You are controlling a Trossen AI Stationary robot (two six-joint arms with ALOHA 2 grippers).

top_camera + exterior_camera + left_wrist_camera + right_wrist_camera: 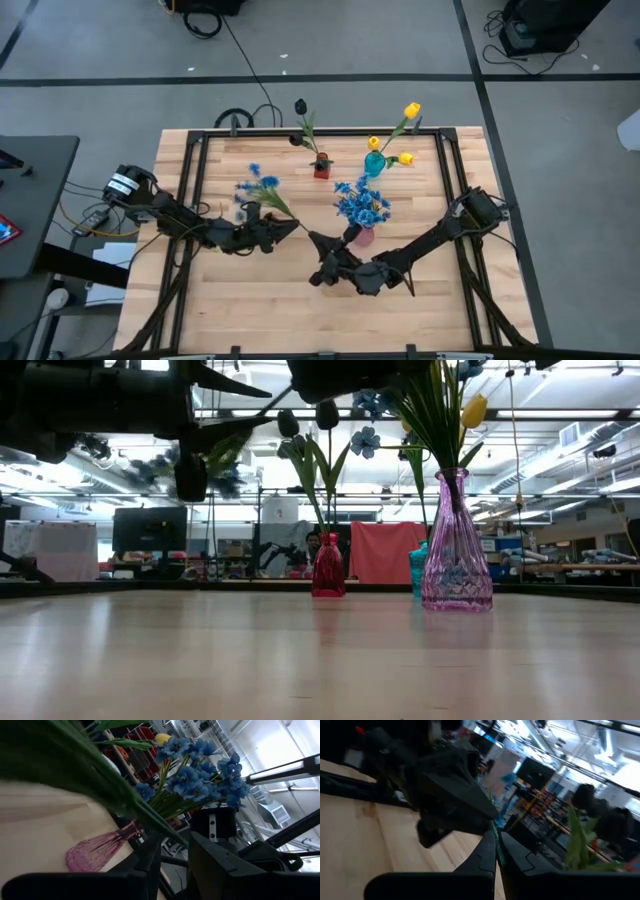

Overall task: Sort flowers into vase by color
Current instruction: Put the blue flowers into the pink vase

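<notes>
A blue-blossomed flower stem (262,187) hangs in the air between my two grippers over the table's middle. My left gripper (296,226) is part open at its stem just below the leaves. My right gripper (313,238) is shut on the stem's lower end, tip to tip with the left one. A pink vase (364,236) stands on the table just right of them and holds a bushy blue spray (362,205). A red vase (321,166) holds a dark bloom (300,105). A teal vase (374,164) holds yellow tulips (411,110). My left gripper has its two fingers part open at the flower's green stem (165,827), coming level from the table's left, across the stem. The flower is lifted clear, and its blossoms slant toward the far left. The leaves hide any contact. My right gripper pinches the stem's lower end (493,831) between its two fingertips, reaching slantwise from the table's right and near side. The stem runs on past the fingertips toward my left gripper (470,810). It touches nothing else.
A black frame (190,180) runs round the tabletop. The three vases stand in the far middle, with the pink one (456,550) closest to the grippers. Bare wood lies along the near half of the table (260,310). A person shows far off in the room (313,545).
</notes>
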